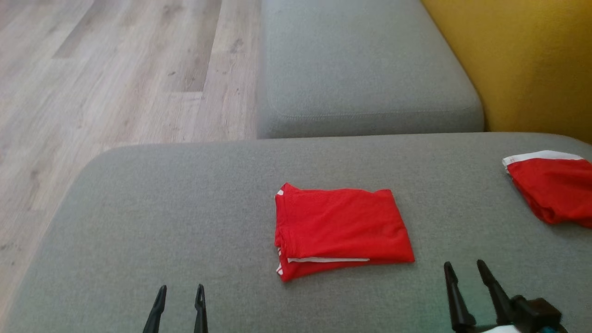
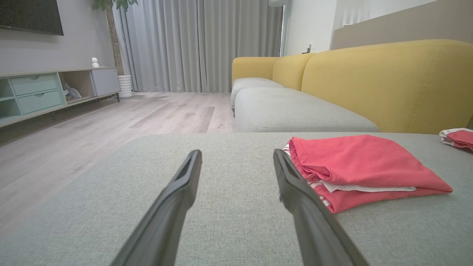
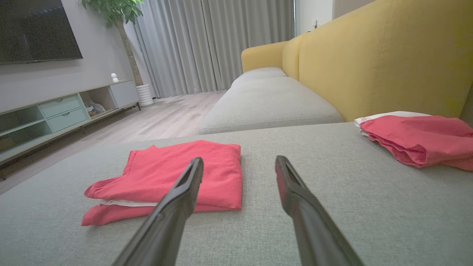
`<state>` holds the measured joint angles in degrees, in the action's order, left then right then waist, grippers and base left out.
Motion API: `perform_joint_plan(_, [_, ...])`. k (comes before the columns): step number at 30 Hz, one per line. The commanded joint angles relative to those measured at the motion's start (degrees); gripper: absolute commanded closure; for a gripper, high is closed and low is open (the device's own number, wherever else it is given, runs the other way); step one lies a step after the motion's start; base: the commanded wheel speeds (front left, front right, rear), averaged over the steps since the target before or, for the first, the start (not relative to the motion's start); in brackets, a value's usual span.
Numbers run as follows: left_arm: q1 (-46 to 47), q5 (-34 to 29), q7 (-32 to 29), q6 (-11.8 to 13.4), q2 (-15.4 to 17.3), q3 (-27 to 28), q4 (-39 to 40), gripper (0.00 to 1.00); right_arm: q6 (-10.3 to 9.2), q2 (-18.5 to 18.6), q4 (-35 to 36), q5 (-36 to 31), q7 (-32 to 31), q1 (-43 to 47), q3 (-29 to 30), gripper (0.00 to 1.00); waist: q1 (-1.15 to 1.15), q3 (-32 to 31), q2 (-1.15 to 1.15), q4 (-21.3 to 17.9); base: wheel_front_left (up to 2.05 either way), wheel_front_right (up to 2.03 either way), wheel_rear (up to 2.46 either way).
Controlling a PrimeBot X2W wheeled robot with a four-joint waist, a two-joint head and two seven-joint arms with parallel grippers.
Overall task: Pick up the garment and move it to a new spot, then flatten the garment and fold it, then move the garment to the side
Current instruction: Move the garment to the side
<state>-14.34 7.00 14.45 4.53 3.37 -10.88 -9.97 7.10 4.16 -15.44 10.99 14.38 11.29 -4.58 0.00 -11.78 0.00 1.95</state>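
Head view: folded red garment (image 1: 340, 229) lies flat near the middle of the grey cushion (image 1: 185, 208). Left gripper (image 1: 181, 289) and right gripper (image 1: 464, 264) sit low in the frame, both clear of it, jaws spread and empty. Second red garment (image 1: 552, 189) lies at the far right. Left wrist view: the folded red garment lies just right of the fingers, untouched. Right wrist view: it lies to the left, partly behind one finger; the second red garment rests near the yellow backrest (image 3: 388, 55).
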Motion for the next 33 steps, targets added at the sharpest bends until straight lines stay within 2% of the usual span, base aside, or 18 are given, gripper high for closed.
perform_joint_plan(1, [3.3, -0.2, 0.5, 0.2, -0.5, 1.8, 2.0, 0.00, 0.39, 0.3, 1.8, -0.5, 0.6, -1.9, -0.4, 0.00, 0.00, 0.7, 0.00, 0.4, 0.00, 0.00, 0.00])
perform_joint_plan(6, [4.1, -0.9, 0.5, 0.5, -0.5, 1.4, 2.9, 0.00, 0.39, -0.1, -0.1, -0.5, 0.6, -3.3, 1.2, 0.00, 0.00, 2.9, 0.00, 1.4, 0.00, 0.00, 0.00])
perform_joint_plan(10, [4.8, -0.8, 0.5, 0.5, -0.5, 0.4, 3.2, 0.00, 0.39, -0.4, -5.0, 0.8, 0.6, -7.8, 2.5, 0.00, 0.00, 5.1, 0.00, 2.3, 0.00, 0.00, 0.00])
perform_joint_plan(16, [6.5, -1.7, 0.5, 0.1, -0.5, -1.8, 2.8, 0.00, 0.39, -0.4, -18.6, 2.2, 0.3, -20.1, 3.2, 0.00, 0.00, 7.7, 0.00, 4.0, 0.00, 0.00, 0.00])
perform_joint_plan(21, [8.1, -2.2, 0.5, -0.4, -0.5, -3.1, 2.8, 0.00, 0.39, 0.7, -30.8, 2.1, -3.2, -29.9, 1.8, 0.00, 0.00, 9.4, 0.00, 6.1, 0.00, 0.00, 0.00])
perform_joint_plan(28, [9.4, -2.5, 0.5, -0.8, -0.5, -4.4, 2.7, 0.00, 0.39, 1.6, -42.6, 1.9, -5.1, -37.0, 1.6, 0.00, 0.00, 11.2, 0.00, 8.8, 0.00, 0.00, 0.00])
perform_joint_plan(29, [9.5, -2.5, 0.5, -0.7, -0.5, -4.7, 2.6, 0.00, 0.39, 1.7, -45.9, 1.6, -5.1, -38.2, 1.9, 0.05, 0.00, 11.5, 0.00, 9.3, 0.00, 0.00, 0.00])
perform_joint_plan(30, [9.5, -2.5, 0.5, -0.7, -0.5, -4.7, 2.5, 0.00, 0.39, 1.7, -47.5, 1.5, -5.2, -38.6, 2.0, 0.34, 0.00, 11.7, 0.00, 9.5, 0.00, 0.00, 0.00])
perform_joint_plan(32, [9.4, -2.5, 0.5, -0.7, -0.5, -4.7, 2.4, 0.00, 0.39, 1.3, -49.8, 1.7, -4.6, -39.3, 2.1, 0.63, 0.00, 12.0, 0.00, 9.7, 0.00, 0.00, 0.00])
perform_joint_plan(33, [9.4, -2.5, 0.5, -0.6, -0.5, -4.7, 2.3, 0.00, 0.39, 1.1, -50.7, 1.9, -4.3, -39.5, 1.9, 1.00, 0.00, 12.2, 0.00, 9.7, 0.00, 0.00, 0.00])
